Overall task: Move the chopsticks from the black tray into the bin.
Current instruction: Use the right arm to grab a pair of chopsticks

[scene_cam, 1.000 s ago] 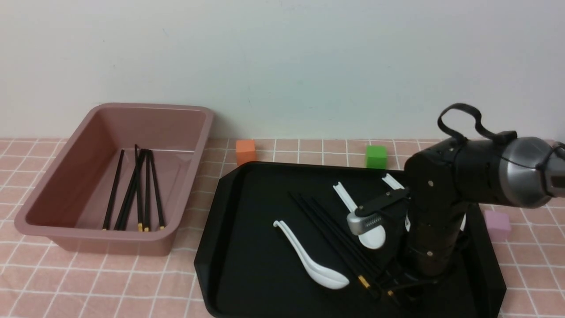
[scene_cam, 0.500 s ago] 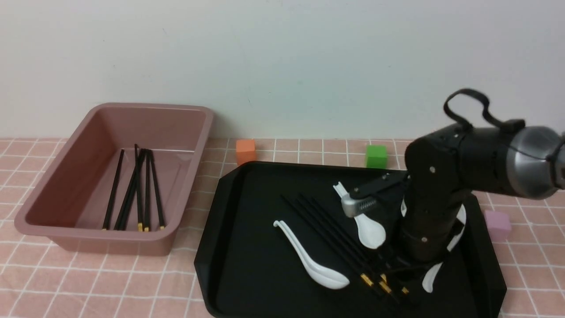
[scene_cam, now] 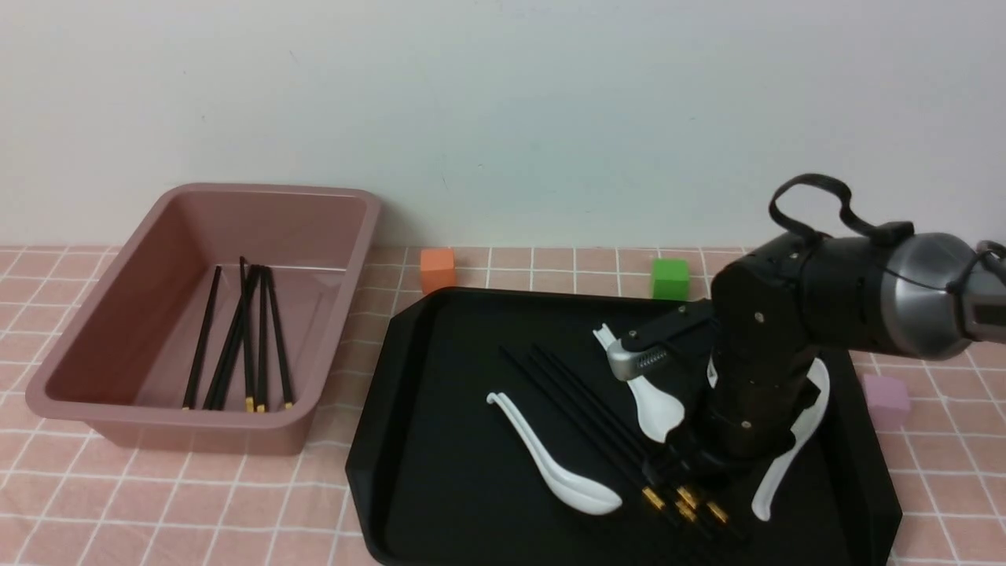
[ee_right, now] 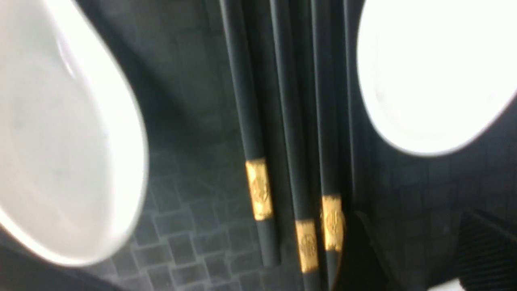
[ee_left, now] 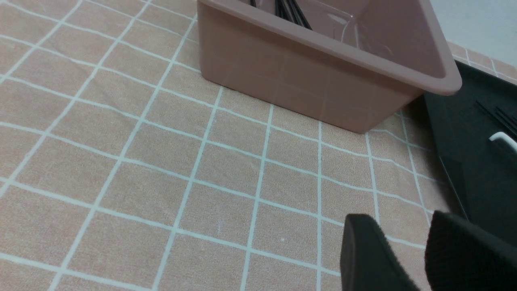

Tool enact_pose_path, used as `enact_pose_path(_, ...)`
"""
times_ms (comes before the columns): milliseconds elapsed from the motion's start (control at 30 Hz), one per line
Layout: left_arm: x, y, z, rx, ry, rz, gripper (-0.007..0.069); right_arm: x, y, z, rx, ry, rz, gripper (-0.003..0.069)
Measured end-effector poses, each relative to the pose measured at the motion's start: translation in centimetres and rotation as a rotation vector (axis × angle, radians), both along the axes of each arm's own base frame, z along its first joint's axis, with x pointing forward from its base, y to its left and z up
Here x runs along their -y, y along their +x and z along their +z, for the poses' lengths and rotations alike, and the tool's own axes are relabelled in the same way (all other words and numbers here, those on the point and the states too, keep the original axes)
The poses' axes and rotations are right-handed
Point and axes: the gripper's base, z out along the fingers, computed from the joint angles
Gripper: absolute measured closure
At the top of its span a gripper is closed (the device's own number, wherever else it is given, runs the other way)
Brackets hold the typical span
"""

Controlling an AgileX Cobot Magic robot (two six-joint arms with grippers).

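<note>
Shifted left since earlier, the right gripper hangs low by the chopsticks' gold-banded ends. Its fingers look spread and empty, and the sticks lie just beside them, diagonally across the tray.

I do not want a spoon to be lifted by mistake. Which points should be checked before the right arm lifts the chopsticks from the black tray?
1. Chopsticks bundled on the black tray: ok, three gold bands lie side by side.
2. Right jaws closed on them: cannot tell, hidden under the wrist.
3. White soup spoons clear of the grasp: not ok, one lies close on each side.
4. Bin has room: ok, only a few sticks lie inside.
5. Left jaws empty: ok.
</note>
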Motion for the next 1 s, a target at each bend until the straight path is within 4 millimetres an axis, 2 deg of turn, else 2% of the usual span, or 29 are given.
enact_pose_path(500,0.0,0.0,0.0,0.0,0.0,0.0,0.0386,-0.2,0.3,-0.6,-0.001,0.001,0.0,0.0309)
enact_pose_path(733,0.0,0.0,0.0,0.0,0.0,0.0,0.0386,-0.6,0.7,0.7,0.028,0.042,-0.016,0.0309)
enact_pose_path(1000,0.0,0.0,0.0,0.0,0.0,0.0,0.0386,-0.7,0.7,0.7,0.032,0.059,-0.024,0.0309)
